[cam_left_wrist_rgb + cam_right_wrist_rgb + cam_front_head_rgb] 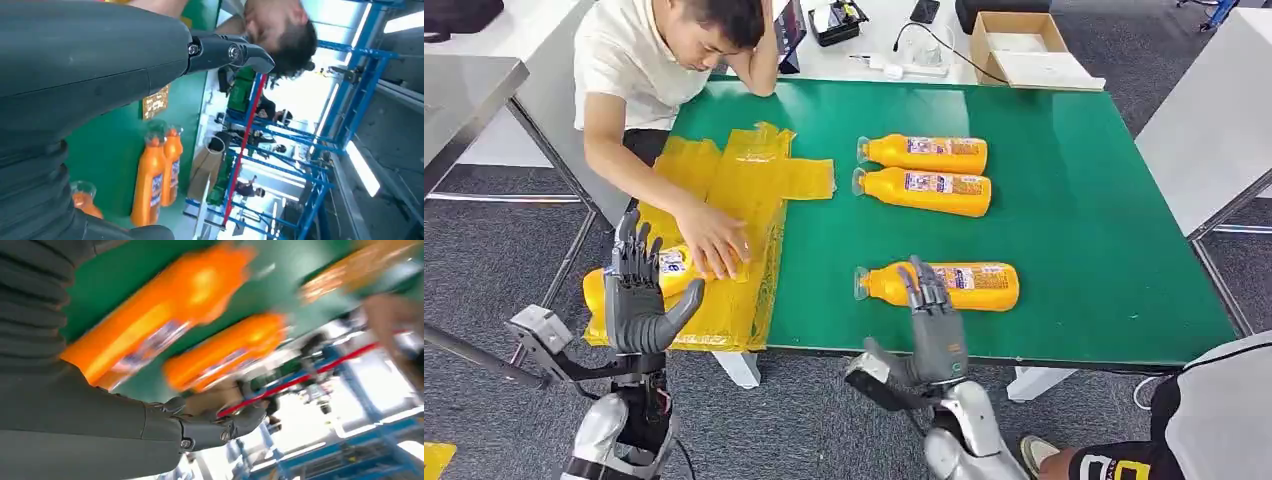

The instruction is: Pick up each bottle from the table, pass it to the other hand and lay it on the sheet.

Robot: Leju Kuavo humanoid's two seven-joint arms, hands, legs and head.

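One orange bottle (669, 275) is already lying on the yellow plastic sheet (744, 190), where a person's hand (714, 240) is steadying it. Three more are lying on the green worktop (1074, 200); the nearest bottle (944, 285) is sitting just beyond the right robot hand (936, 325), which is hovering spread and empty, likely lining up a grasp. The left robot hand (636, 295) is waiting spread beside the sheet, probably to receive the handover.

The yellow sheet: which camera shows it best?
The head view: the yellow sheet lies whole on the table's left, a person's hand pressing it. The left wrist view catches a corner; the right wrist view, a blurred patch.
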